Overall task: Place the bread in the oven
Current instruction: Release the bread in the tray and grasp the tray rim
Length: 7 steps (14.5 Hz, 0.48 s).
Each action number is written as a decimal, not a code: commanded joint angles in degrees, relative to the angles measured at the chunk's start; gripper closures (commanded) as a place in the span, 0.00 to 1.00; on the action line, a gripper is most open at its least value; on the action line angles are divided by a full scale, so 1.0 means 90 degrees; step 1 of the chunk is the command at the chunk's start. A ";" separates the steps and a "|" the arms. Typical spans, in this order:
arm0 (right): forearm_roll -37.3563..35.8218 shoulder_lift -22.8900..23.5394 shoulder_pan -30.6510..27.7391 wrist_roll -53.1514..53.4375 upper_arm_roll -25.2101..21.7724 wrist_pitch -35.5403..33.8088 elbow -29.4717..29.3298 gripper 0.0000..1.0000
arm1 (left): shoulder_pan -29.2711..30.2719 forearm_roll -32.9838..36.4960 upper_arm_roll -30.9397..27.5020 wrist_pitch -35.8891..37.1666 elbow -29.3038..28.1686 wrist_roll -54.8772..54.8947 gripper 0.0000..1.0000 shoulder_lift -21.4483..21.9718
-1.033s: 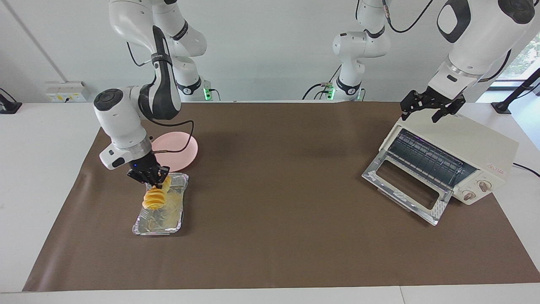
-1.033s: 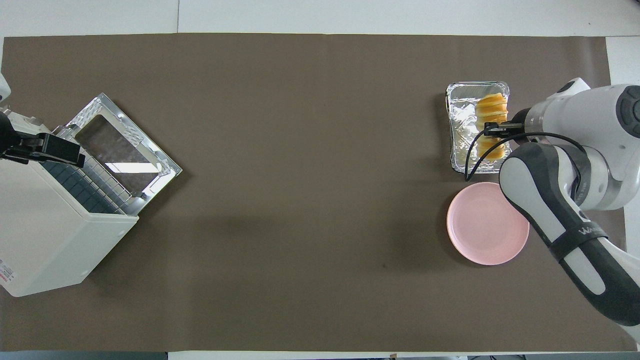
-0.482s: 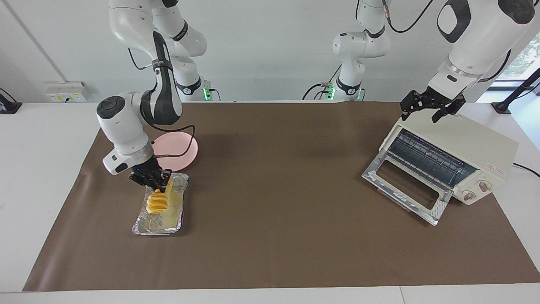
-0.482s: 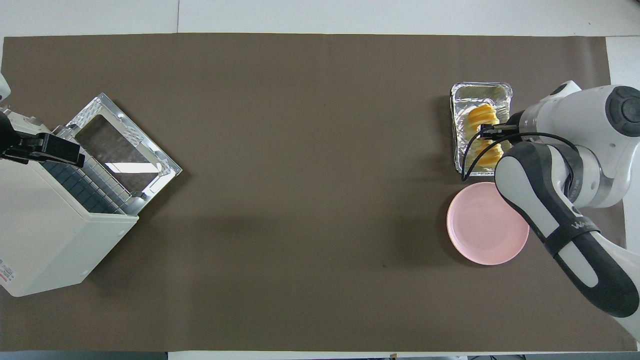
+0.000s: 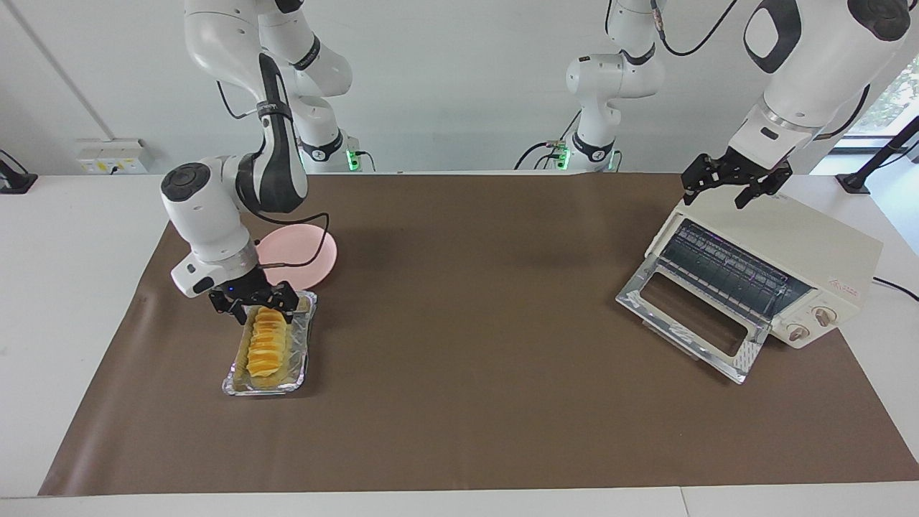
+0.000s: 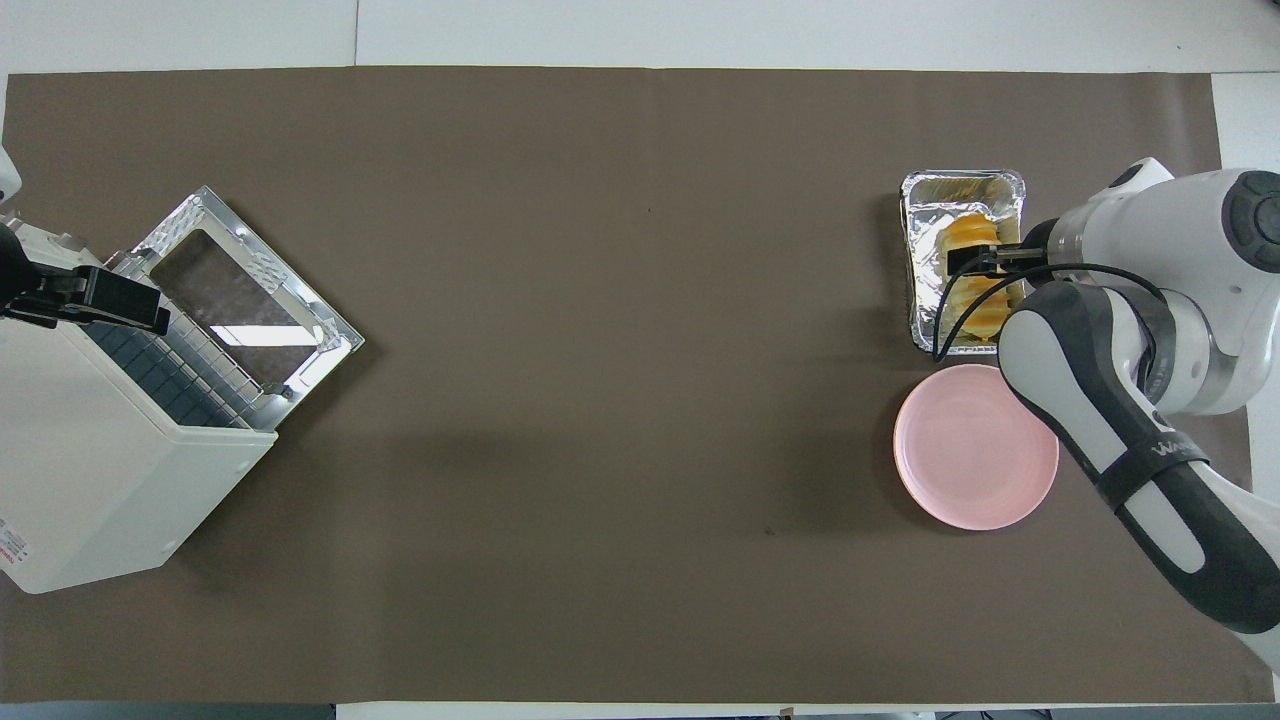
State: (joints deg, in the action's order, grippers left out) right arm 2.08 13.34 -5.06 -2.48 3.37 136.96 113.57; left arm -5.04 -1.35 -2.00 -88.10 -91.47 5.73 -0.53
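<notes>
The bread (image 5: 264, 348), a ridged yellow-orange loaf, lies flat in the silver foil tray (image 5: 262, 391) toward the right arm's end of the table. My right gripper (image 5: 255, 305) is open just over the loaf's middle, one finger to each side, and holds nothing. From overhead, that gripper (image 6: 985, 262) and its cable cover part of the bread (image 6: 968, 233). The cream-white oven (image 5: 790, 237) stands at the left arm's end, with its door (image 5: 689, 316) dropped open and the rack showing. My left gripper (image 5: 736, 183) waits open above the oven's top edge.
A round pink plate (image 5: 305, 251) sits beside the foil tray, nearer to the robots. Brown paper covers the table between the tray and the oven. The oven's open door juts out over the paper toward the table's middle.
My right gripper has opened and let go of the bread. The loaf, which hung tilted from the fingers, now lies flat in the tray. The tray has shifted slightly. The left arm is unmoved.
</notes>
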 commanded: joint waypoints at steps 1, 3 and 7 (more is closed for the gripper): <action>-0.0113 0.0215 -0.0393 -0.0310 0.0045 0.0095 -0.0197 0.01 | 0.0033 0.0081 0.0027 -0.0103 -0.0149 -0.0070 0.00 0.0146; -0.0104 0.0382 -0.0598 -0.0330 0.0055 0.0095 -0.0197 0.08 | 0.0023 0.0081 0.0027 -0.0103 -0.0149 -0.0070 0.00 0.0146; -0.0084 0.0422 -0.0794 -0.0418 0.0065 0.0095 -0.0041 0.13 | 0.0023 0.0091 0.0027 -0.0103 -0.0149 -0.0070 0.00 0.0146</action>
State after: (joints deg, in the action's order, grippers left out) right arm 2.00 16.54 -11.19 -5.29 3.10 137.20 113.15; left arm -5.04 -1.35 -2.00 -88.10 -91.47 5.73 -0.53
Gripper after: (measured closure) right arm 0.093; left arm 0.000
